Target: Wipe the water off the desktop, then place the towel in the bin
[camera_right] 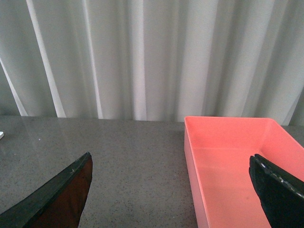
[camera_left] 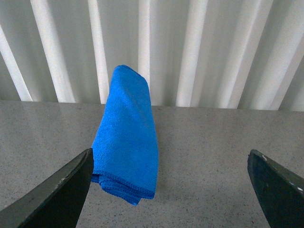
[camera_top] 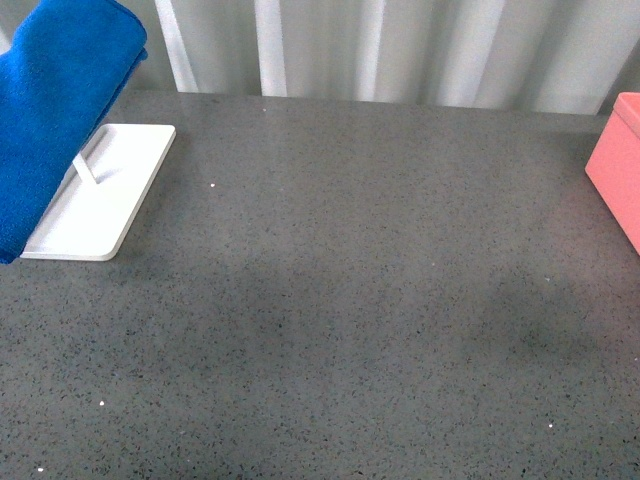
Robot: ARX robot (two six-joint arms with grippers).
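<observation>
Both released: left gripper (camera_left: pixel 170 152), right gripper (camera_right: pixel 170 156); towel (camera_top: pixel 55 110) hangs over tray (camera_top: pixel 105 200); bin (camera_top: pixel 620 165) apart.

From the body camera we look steeply down on the worktop (camera_top: pixel 330 300), far enough back to catch the towel (camera_top: pixel 50 120) at its left edge, the bin (camera_top: pixel 620 170) at its right and the curtain (camera_top: pixel 400 50) behind. From the left wrist we sit low over the worktop, facing the curtain, with the towel close ahead, framed by the spread fingers of the left pincer (camera_left: pixel 169 161). From the right wrist we also face the curtain, low, with the bin near. Front and left wrist views share the towel; front and right wrist views share the bin.
</observation>
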